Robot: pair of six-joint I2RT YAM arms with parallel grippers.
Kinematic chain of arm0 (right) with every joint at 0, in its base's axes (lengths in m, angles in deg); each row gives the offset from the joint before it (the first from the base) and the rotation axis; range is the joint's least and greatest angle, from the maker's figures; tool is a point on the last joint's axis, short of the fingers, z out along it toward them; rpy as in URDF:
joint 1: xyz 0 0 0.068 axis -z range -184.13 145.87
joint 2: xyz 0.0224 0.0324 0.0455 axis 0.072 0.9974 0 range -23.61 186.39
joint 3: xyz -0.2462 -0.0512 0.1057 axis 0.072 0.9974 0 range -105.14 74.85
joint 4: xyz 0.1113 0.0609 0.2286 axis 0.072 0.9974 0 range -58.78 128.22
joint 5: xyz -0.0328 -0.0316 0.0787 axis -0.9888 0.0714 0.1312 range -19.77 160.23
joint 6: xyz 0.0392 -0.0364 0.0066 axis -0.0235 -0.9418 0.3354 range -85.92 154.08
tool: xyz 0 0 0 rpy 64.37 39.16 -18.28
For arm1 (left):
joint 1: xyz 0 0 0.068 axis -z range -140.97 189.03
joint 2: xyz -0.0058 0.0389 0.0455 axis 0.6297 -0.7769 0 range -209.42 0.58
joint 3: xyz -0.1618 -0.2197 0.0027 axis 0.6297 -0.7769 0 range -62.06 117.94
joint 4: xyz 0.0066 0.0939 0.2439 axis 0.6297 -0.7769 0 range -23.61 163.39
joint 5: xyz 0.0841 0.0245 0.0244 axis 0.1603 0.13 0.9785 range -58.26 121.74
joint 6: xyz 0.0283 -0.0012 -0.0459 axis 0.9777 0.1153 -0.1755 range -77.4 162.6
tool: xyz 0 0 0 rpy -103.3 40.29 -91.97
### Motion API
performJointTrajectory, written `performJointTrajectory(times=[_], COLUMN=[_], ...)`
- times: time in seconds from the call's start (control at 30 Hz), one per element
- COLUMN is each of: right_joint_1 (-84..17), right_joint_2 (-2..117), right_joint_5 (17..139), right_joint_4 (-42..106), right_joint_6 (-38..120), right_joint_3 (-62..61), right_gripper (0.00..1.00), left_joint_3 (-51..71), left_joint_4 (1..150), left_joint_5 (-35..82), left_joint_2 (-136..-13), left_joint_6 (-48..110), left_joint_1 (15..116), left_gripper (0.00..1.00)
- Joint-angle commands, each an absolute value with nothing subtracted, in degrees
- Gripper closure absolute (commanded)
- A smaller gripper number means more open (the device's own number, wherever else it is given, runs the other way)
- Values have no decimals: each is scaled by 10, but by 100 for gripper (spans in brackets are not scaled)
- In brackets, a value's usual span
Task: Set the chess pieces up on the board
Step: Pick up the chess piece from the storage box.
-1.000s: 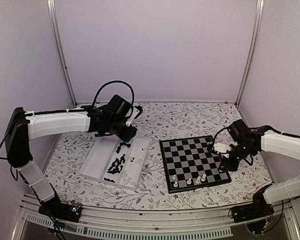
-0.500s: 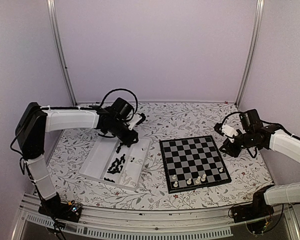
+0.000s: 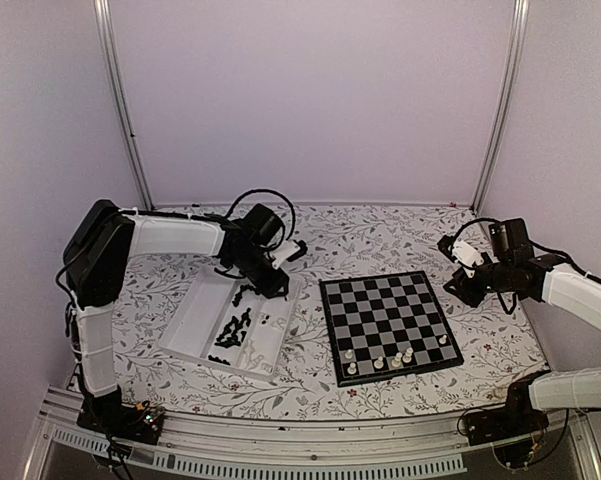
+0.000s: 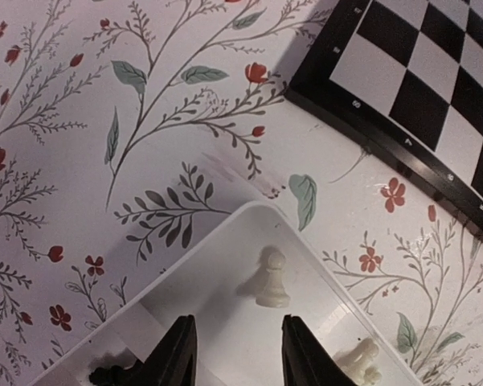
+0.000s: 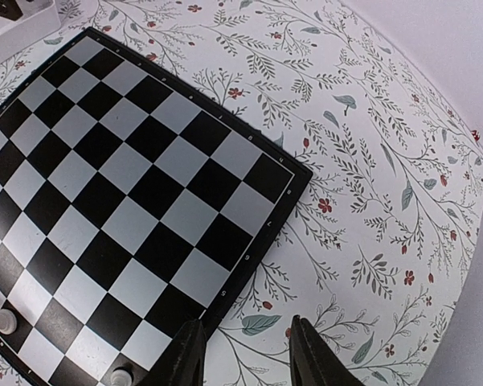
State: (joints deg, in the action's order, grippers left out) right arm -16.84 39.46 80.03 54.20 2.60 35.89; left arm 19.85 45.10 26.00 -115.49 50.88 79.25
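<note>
1. White pieces [image 3: 396,359], only a few, stand on the two near rows of the board [image 3: 380,300]. Every other square looks bare, and no black piece is on it.
2. Black pieces [image 3: 235,328] lie in a loose heap in the tray [image 3: 195,322], which sits near the board on its left. The left wrist view shows a white pawn [image 4: 271,279] on its side in a tray corner, with another white piece lying close by.
3. Left end effector [image 4: 237,354] hovers over that tray corner, jaws partly apart with nothing between them.
4. Right end effector [image 5: 245,354] hangs over the worktop [image 5: 370,161] just off the board's right edge, jaws partly apart and empty.
5. The setup looks barely begun. Most of the white pieces and all the black ones have yet to be placed.
</note>
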Motion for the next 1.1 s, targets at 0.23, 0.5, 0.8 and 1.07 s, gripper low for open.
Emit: performJointTrajectory(times=[0.23, 0.5, 0.8, 1.07], right_joint_1=[-167, -167, -167, -167], right_joint_2=[393, 396, 402, 403], right_joint_5=[811, 812, 816, 816], right_joint_4=[526, 526, 526, 527], right_joint_6=[31, 31, 31, 32], right_joint_3=[365, 365, 366, 366], right_gripper=[61, 61, 61, 62], left_joint_3=[224, 231, 245, 305], left_joint_4=[433, 430, 426, 352], left_joint_5=[242, 225, 214, 295], left_joint_2=[-1200, -1218, -1234, -1279], left_joint_6=[523, 527, 514, 486], left_joint_1=[800, 803, 807, 807], left_gripper=[64, 64, 61, 77])
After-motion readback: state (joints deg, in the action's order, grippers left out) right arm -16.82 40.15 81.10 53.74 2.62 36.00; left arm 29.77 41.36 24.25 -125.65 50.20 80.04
